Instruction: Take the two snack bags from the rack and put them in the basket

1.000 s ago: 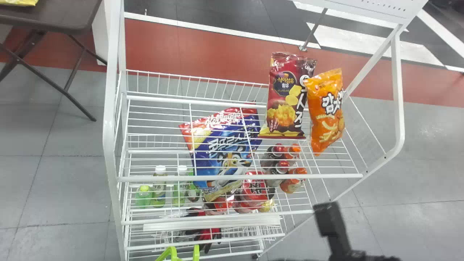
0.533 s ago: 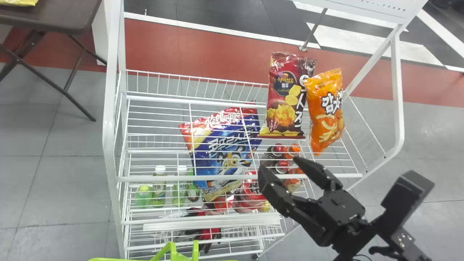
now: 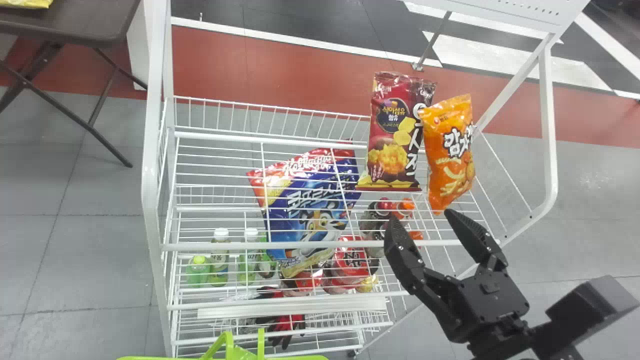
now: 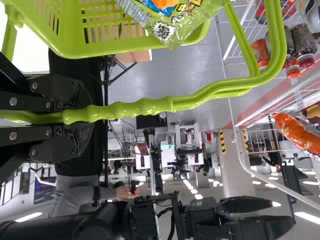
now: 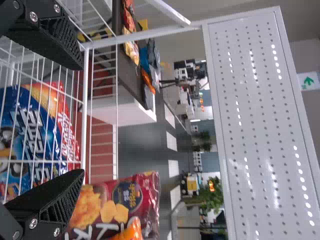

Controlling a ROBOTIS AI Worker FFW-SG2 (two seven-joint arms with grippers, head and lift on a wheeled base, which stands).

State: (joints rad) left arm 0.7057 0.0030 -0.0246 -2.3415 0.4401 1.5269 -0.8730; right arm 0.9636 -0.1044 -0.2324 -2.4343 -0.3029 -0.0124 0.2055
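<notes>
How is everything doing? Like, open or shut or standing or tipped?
Dark-red shiny snack bag: closed, upright
Orange shiny snack bag: closed, tilted
Big blue-and-red bag: tilted
White wire rack: stocked
Bright-green plastic basket: green packet in it
Black left gripper: shut on the basket's handle
Black right gripper: open, empty

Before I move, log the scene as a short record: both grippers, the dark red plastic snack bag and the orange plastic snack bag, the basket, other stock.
Left gripper: closed on the light green plastic basket's ribbed handle
Right gripper: open, empty, just below the orange bag in the head view
Dark red bag: upright on the white wire rack
Orange bag: beside it, robot's right
Basket: green printed bag at its rim
Other stock: blue-and-red cereal bag, small bottles
</notes>
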